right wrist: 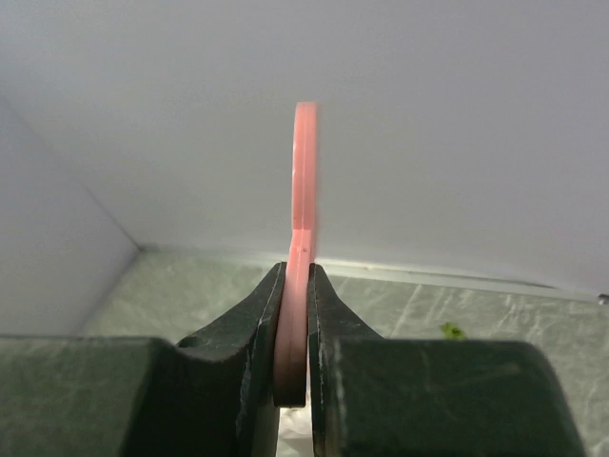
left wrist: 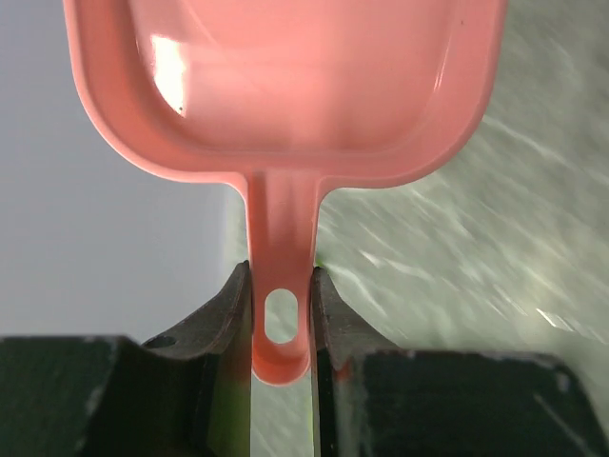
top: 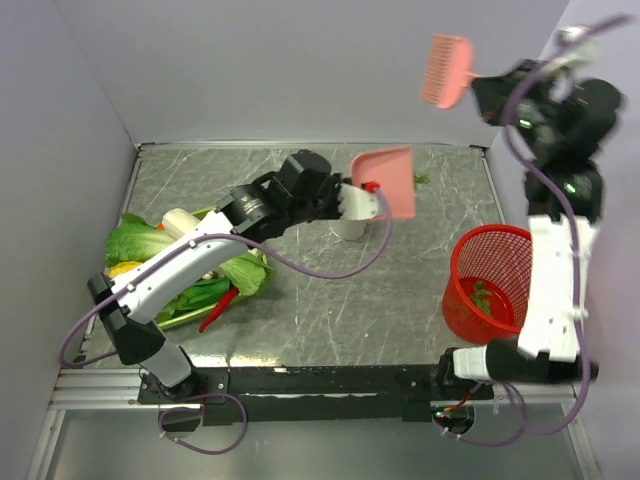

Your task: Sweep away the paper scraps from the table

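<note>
On my screen the dustpan is smooth, glossy pink plastic, catching a bright glare. The worktop looks like polished grey marble with white veins, though it may be a printed laminate. The basket is red plastic mesh.

**Top view:** my fixed camera sits above and behind the rig and looks down and forward over the whole table to the back wall.

**Left wrist view:** I look along the left gripper at very close range. The pink dustpan fills the upper frame, with blurred tabletop beyond.

**Right wrist view:** from high up, I face the back wall past the right gripper, with the pink brush edge-on.

**Shared:** the top view also shows both tools, and all three views take in some tabletop.
</note>
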`<state>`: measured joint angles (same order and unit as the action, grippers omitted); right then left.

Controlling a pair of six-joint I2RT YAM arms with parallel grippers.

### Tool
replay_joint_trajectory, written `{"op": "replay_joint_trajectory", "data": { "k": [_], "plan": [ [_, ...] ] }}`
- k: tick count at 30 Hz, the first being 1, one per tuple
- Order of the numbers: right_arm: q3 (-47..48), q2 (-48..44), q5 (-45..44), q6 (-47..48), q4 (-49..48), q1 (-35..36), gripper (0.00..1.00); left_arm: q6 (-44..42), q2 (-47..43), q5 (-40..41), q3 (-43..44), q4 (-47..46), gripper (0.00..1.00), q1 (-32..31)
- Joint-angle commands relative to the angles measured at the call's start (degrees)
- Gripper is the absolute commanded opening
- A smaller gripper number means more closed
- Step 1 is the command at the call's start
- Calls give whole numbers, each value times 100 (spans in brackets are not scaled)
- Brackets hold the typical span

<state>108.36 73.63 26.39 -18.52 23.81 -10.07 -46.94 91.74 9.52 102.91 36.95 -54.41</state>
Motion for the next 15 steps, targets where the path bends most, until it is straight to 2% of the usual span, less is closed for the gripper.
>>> {"op": "replay_joint_trajectory", "data": {
  "k": [1, 3, 6, 12, 15],
  "plan": [
    [519, 792, -854, 2209, 395, 1522, 0, 668, -323, -1423, -630, 1902, 1, 474],
    [634, 1223, -1143, 3034, 562, 1910, 0, 494, -446, -1645, -1304, 1991, 1, 589],
    [511, 1601, -1259, 3311, 519, 2315, 0, 597, -631, -2067, -2035, 1799, 1, 844],
    [546, 2348, -1435, 3950, 81, 2843, 0, 1098, -439, -2542, -2574, 1491, 1, 1283],
    [625, 2805, -1216, 4661, -498, 3133, 0, 846, -210, -2735, -2767, 1648, 1, 1486]
  ]
}}
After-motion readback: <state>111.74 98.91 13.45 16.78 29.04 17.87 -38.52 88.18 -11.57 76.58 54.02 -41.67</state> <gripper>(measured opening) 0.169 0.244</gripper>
